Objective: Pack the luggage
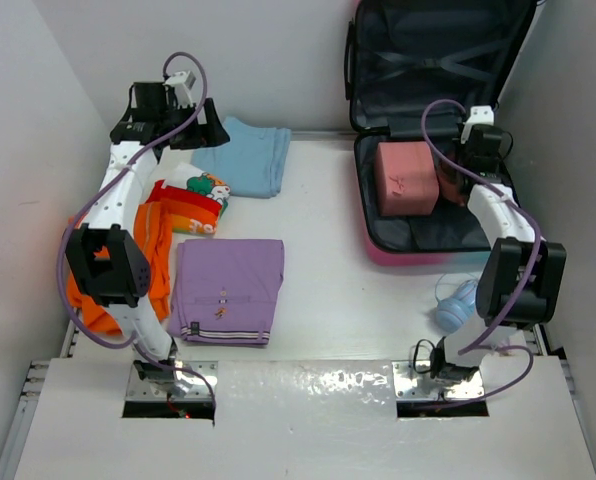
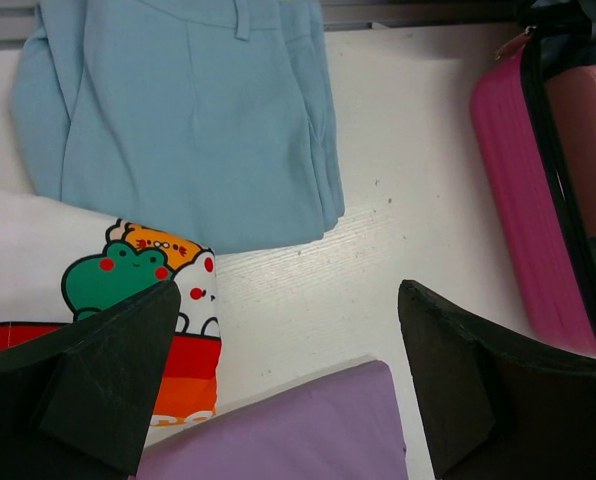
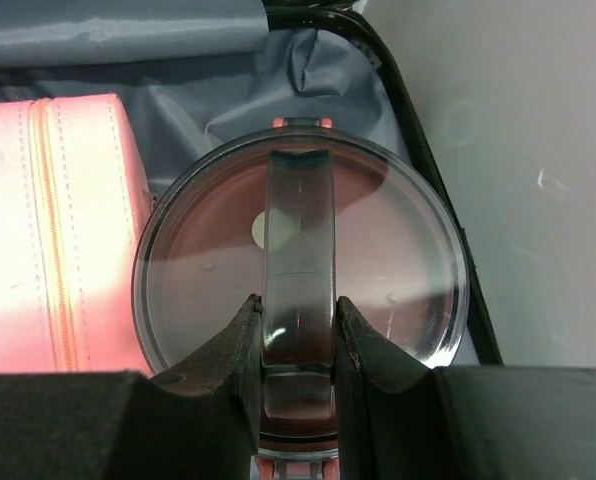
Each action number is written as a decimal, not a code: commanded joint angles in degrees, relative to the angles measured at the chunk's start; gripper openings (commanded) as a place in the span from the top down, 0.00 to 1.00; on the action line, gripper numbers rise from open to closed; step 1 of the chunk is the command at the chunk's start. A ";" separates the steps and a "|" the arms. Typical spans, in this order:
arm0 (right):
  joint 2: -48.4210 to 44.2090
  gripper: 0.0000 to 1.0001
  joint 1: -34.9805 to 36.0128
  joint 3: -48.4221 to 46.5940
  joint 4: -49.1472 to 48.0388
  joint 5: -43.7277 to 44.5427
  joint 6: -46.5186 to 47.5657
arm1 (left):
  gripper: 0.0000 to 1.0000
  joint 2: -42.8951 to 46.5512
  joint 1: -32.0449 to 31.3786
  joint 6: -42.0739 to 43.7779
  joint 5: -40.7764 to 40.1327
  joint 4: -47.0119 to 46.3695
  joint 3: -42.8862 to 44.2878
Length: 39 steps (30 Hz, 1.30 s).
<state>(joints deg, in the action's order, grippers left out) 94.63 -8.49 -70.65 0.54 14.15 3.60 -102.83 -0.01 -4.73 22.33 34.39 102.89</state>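
Note:
The luggage (image 1: 403, 255) lies open at the back right, its lid (image 1: 438, 50) leaning on the wall, with dark lining and crossed straps. A small pink box case (image 1: 406, 178) sits in its base. My right gripper (image 1: 456, 185) is inside the base beside that case. In the right wrist view it (image 3: 298, 340) is shut on the clear handle (image 3: 298, 230) of a round reddish container's clear lid (image 3: 398, 260), next to the pink case (image 3: 48, 230). My left gripper (image 1: 193, 132) is open and empty above the folded clothes; its jaws (image 2: 288, 390) stand wide apart.
Folded light blue trousers (image 1: 243, 155), a cartoon-print shirt (image 1: 190, 200), an orange garment (image 1: 153, 255) and a purple folded garment (image 1: 228, 290) lie on the left. A light blue item (image 1: 456, 305) lies by the right arm. Walls close in on both sides.

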 commanded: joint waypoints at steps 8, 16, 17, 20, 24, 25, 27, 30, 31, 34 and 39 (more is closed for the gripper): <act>8.37 1.00 -0.30 -3.52 -15.56 -11.60 -5.68 | 0.13 1.93 -0.08 1.13 -0.53 -1.52 -0.15; 19.45 1.00 -1.00 -9.50 -18.73 -23.29 -11.76 | 0.13 2.28 -0.08 2.10 -1.67 -1.17 0.03; 19.89 1.00 -1.09 -10.03 -18.21 -22.77 -12.38 | 0.13 2.28 0.53 2.18 -1.85 -1.17 -0.06; 18.32 1.00 -1.09 -7.84 -18.73 -18.57 -11.25 | 0.13 2.45 1.42 2.10 -1.94 -1.17 0.03; 16.20 0.56 -1.09 -8.62 -11.81 -15.20 -7.47 | 0.13 2.28 1.51 2.36 -2.02 -1.17 0.03; 15.50 0.41 -1.00 -9.32 -9.70 -14.95 -7.38 | 0.13 2.11 1.59 2.36 -1.85 -1.17 0.03; 13.93 0.28 -1.00 -9.33 -5.83 -12.33 -8.95 | 0.13 2.02 1.59 2.27 -1.67 -1.17 0.03; 9.01 0.02 -1.00 -5.74 -6.33 -7.48 -11.41 | 0.13 1.93 1.59 2.27 -1.15 -1.17 0.12; 7.78 0.01 -1.00 -5.20 -6.08 -5.73 -12.90 | 0.13 2.01 1.59 2.27 -0.88 -1.17 0.20; 3.64 0.01 -0.65 -5.11 -2.04 -1.70 -13.96 | 0.13 2.10 1.59 2.01 -0.09 -1.34 0.29; -5.57 0.01 4.43 -6.52 11.75 7.37 -12.13 | 0.13 2.63 1.51 1.57 0.79 -1.61 1.08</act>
<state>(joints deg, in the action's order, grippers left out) 94.91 -7.90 -75.24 3.38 13.80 -8.64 -102.83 1.08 -3.27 21.82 34.57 102.61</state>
